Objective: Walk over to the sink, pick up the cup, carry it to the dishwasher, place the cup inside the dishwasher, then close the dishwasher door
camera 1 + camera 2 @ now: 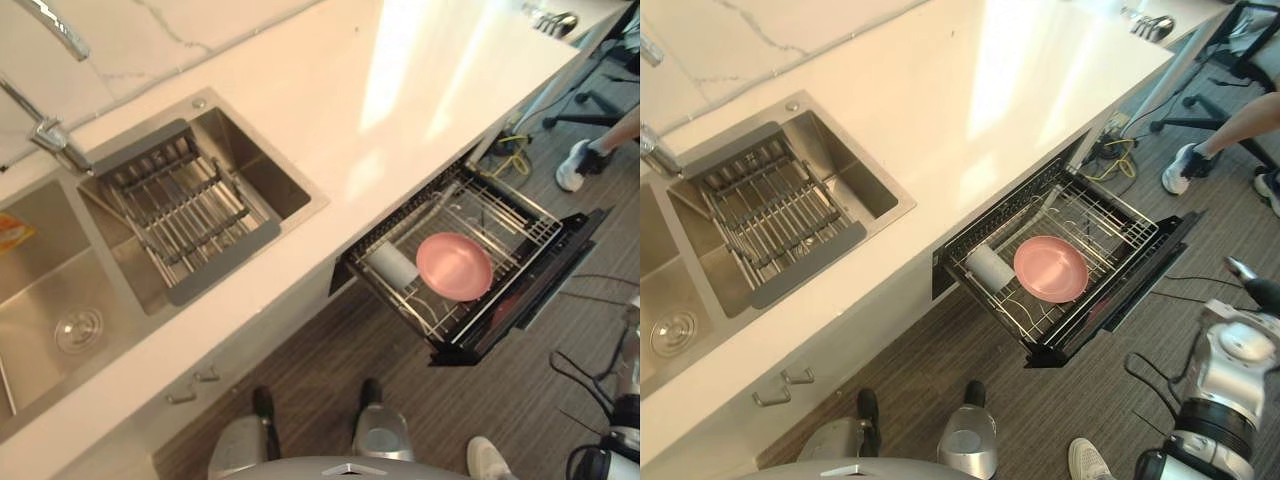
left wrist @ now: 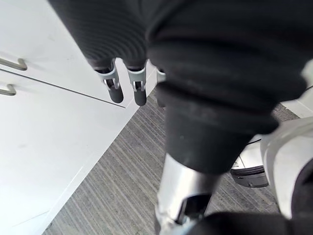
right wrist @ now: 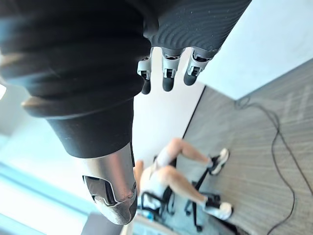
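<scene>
A white cup [image 1: 392,263] lies on its side in the wire rack of the dishwasher [image 1: 520,300], next to a pink plate [image 1: 454,266]. The dishwasher's drawer stands pulled out from under the white counter [image 1: 400,90], to my right. My left hand [image 2: 115,83] hangs beside white cabinet fronts, its fingers relaxed and holding nothing. Over the floor, my right hand [image 3: 168,73] hangs with straight fingers, holding nothing. The steel sink [image 1: 60,290] is at my left, with a folding drain rack [image 1: 180,210] across its right basin.
A faucet [image 1: 45,130] stands behind the sink. A person sits on a wheeled chair [image 1: 1225,110] past the dishwasher, one white shoe [image 1: 573,166] near the counter's end. Another white shoe [image 1: 1090,460] shows on the grey wood floor near me. Cables [image 1: 510,150] lie by the counter.
</scene>
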`<state>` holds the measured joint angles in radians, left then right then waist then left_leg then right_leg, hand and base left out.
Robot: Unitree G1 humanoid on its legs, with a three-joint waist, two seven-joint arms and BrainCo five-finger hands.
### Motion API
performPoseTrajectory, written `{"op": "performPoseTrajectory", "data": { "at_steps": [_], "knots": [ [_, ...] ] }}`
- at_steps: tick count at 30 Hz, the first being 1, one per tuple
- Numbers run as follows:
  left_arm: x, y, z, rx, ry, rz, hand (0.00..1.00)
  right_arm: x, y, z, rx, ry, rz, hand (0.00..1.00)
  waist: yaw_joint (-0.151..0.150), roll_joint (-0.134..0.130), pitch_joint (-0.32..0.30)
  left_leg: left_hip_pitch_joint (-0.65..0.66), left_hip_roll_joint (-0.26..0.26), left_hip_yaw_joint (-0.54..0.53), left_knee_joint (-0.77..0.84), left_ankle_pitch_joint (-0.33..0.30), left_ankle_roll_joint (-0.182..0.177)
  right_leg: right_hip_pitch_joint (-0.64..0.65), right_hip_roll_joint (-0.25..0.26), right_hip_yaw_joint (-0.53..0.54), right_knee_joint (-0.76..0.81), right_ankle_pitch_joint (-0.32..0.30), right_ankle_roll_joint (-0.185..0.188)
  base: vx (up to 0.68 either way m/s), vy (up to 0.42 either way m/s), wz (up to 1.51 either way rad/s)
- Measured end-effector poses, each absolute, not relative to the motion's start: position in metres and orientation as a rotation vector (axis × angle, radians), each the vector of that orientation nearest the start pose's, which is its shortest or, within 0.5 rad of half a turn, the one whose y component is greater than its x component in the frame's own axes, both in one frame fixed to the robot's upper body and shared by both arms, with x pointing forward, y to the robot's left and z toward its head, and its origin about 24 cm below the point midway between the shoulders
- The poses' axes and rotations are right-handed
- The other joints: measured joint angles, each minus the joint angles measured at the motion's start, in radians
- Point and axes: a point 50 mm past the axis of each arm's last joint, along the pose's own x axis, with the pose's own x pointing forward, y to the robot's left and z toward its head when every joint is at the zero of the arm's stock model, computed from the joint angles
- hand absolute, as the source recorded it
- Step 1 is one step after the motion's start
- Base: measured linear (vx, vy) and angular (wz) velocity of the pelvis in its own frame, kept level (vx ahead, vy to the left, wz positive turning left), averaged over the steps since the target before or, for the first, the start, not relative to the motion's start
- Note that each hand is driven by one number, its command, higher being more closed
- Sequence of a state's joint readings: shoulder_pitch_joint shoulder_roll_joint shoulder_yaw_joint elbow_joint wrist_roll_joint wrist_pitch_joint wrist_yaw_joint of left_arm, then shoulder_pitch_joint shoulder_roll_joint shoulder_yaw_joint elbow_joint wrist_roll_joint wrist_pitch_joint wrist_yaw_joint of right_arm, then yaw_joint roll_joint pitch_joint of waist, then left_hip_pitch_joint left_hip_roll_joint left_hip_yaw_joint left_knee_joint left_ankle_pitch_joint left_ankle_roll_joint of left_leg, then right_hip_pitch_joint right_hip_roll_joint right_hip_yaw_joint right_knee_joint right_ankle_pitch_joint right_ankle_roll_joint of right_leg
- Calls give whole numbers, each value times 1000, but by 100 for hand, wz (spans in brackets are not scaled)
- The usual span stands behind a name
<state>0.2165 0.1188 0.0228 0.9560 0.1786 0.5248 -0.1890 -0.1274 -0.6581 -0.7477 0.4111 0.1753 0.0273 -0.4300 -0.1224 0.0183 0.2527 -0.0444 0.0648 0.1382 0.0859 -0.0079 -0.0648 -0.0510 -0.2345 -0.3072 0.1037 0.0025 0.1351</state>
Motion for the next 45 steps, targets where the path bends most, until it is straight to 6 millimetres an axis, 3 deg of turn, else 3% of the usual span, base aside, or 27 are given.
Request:
{"op": "performPoseTrajectory", "data": {
  "at_steps": [4,5,6,8,14,19,21,23,27,29,32,35,39,45],
  "knots": [
    [-2,198,-169,-14,1752,-12,0,140,-467,117,-91,-84,-1349,0,-26,0,-23,31,7,12,-13,1,-3,50,17,3,-66,38,6,36,-13,-14],
    [-7,197,-169,-22,1770,-6,0,129,-472,107,-15,-70,-1356,0,-30,-8,-40,33,12,23,-20,1,-4,51,25,6,-81,44,4,26,-25,-18],
    [-10,197,-169,-29,1778,5,0,122,-474,96,59,-55,-1343,0,-34,2,-54,40,17,28,-20,0,-7,57,31,13,-89,48,3,20,-31,-21],
    [-13,196,-169,-47,1785,29,0,115,-471,80,125,-33,-1322,0,-39,-6,-55,56,21,30,-27,0,-10,69,33,16,-96,49,1,-3,-27,-13],
    [-16,193,-170,-55,1807,62,0,105,-423,-11,434,111,-1236,0,-31,10,-74,75,34,31,-55,9,-32,90,47,-12,-121,47,-9,-40,-28,2],
    [-13,192,-170,-51,1808,65,0,113,-388,-45,662,102,-1162,0,-7,20,-80,77,32,24,-73,15,-37,100,45,-36,-126,50,-9,-10,-3,9],
    [-12,191,-170,-68,1803,82,0,121,-372,-56,732,99,-1139,0,17,28,-79,78,30,12,-73,18,-35,107,42,-45,-126,51,-7,39,7,13],
    [-12,189,-171,-84,1797,111,0,131,-362,-59,757,97,-1103,0,17,40,-70,75,23,-7,-81,32,-30,113,34,-70,-119,53,-1,37,8,33],
    [-5,179,-174,-126,1715,190,0,163,-352,-52,766,81,-1009,0,53,93,-34,74,1,-37,-98,50,-21,114,9,-95,-87,35,13,16,26,25],
    [-5,176,-174,-144,1683,222,0,173,-349,-49,766,68,-996,0,63,107,-29,63,-7,-54,-103,55,-26,98,-6,-107,-55,17,17,-2,29,27],
    [2,176,-174,-188,1623,292,0,179,-349,-45,761,60,-978,0,67,103,8,54,-15,-71,-107,65,-32,67,-30,-118,21,-23,19,-10,11,21],
    [22,182,-172,-226,1499,344,0,193,-348,-36,759,29,-941,0,66,99,46,20,-26,-84,-107,70,-39,-9,-66,-116,131,-76,19,-64,-2,15],
    [54,192,-167,-242,1325,390,0,212,-351,-19,712,3,-882,0,74,92,87,-22,-51,-90,-107,95,-22,-115,-126,-101,290,-147,10,-52,-38,12],
    [79,196,-157,-218,1162,440,0,238,-340,3,695,-49,-759,0,93,86,115,-58,-59,-115,-106,119,-24,-175,-155,-109,385,-190,-4,-44,-66,12]
  ]
}}
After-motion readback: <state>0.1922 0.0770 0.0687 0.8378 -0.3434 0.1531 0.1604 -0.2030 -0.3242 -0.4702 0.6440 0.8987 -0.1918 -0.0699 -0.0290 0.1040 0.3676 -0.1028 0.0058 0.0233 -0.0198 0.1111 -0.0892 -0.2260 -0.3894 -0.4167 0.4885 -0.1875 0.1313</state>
